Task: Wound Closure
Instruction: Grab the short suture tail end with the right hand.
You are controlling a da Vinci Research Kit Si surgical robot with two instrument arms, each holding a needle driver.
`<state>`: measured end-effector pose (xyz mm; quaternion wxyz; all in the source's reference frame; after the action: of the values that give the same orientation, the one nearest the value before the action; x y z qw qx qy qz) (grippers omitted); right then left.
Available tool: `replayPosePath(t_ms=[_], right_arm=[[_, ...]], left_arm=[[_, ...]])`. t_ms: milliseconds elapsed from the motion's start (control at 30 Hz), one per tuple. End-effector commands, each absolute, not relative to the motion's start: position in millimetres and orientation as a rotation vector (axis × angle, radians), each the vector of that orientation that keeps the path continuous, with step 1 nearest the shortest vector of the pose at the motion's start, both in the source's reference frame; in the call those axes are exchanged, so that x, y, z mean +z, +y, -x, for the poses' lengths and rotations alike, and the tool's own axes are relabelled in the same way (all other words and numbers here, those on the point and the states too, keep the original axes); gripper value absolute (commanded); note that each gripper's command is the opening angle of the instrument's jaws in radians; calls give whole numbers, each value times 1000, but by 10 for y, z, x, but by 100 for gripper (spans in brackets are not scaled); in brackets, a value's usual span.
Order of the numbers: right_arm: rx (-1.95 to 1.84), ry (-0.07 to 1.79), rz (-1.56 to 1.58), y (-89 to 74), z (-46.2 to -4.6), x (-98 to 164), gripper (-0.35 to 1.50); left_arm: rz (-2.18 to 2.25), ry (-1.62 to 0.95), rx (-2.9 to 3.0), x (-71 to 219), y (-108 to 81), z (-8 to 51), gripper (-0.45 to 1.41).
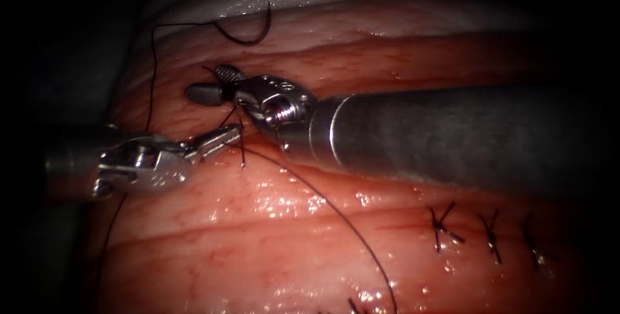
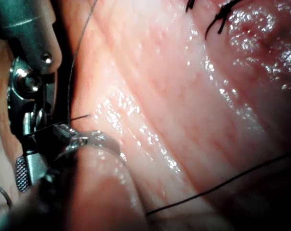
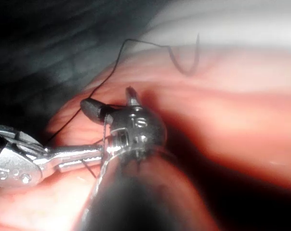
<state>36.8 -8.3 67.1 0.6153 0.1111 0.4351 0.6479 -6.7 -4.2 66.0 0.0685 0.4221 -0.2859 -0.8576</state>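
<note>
The right tool (image 1: 216, 83) reaches in level from the right, jaws apart with thread (image 1: 361, 240) crossing between them. The left tool (image 1: 223, 138), low at the tissue's (image 1: 271, 236) left edge, seems closed on thread. The needle (image 1: 248, 33) lies free by the tissue's far edge, with open tissue around it.

Endoscope view: from above and in front of the cut (image 1: 361, 188). Wrist views: very close along each shaft, both sharing tool tips beside that cut.
</note>
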Motion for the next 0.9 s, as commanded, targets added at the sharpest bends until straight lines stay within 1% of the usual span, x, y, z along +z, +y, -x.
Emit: replayPosePath(t_ms=[33,233,433,633,800,900], right_arm=[[1497,1005,-256,-81,-375,678,126],[1500,989,-250,-82,-377,680,126],[1512,958,-189,-85,-369,678,130],[1460,928,-102,-87,-371,678,131],[1462,922,-90,-87,-374,679,131],[1460,920,-94,-87,-379,680,126]], left_arm=[[-1272,-862,-2581,666,-41,73,-45],[-1272,-862,-2581,666,-41,73,-45],[-1276,-861,-2579,666,-41,73,-45],[-1275,-862,-2579,666,-41,74,-45],[-1274,-863,-2579,666,-42,74,-45],[-1274,-863,-2579,666,-42,73,-45]])
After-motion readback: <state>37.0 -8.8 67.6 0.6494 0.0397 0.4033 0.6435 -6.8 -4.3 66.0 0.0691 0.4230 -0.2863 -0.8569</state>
